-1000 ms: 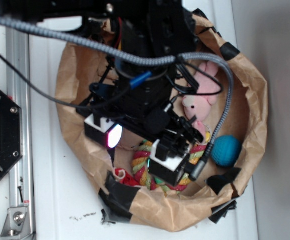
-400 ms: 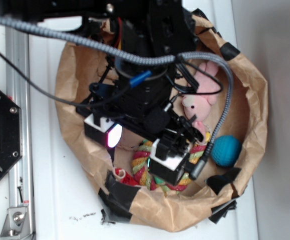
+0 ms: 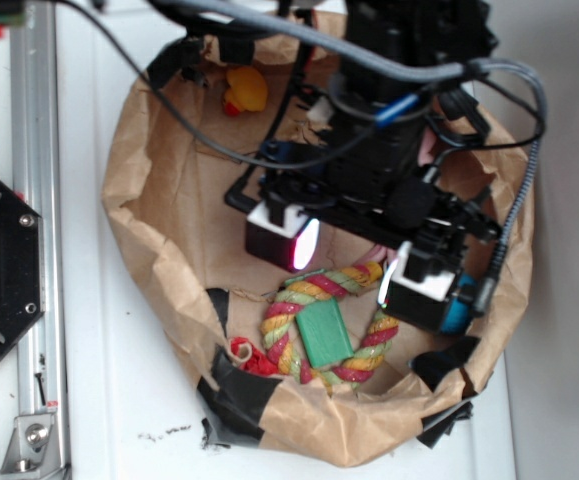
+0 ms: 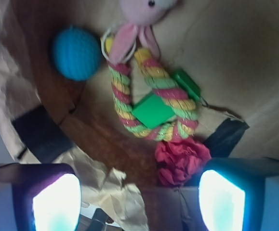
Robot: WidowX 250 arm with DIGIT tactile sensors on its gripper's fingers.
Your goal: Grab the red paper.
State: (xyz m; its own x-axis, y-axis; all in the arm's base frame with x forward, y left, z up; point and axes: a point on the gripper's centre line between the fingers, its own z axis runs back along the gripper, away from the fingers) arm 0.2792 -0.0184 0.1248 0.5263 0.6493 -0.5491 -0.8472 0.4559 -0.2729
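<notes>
The jaws hang apart and empty, held high so the wrist camera can survey the brown paper nest (image 3: 139,200). The red paper (image 4: 181,161) lies against the rope ring (image 3: 299,300), beside black tape (image 3: 234,385).

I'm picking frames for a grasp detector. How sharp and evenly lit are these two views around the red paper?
Wrist view: soft overall, the red paper blurred, and the claw's two lit pads glare white at the bottom corners. Exterior view: sharper and evenly lit, but the paper is only a small patch by the rope ring.
</notes>
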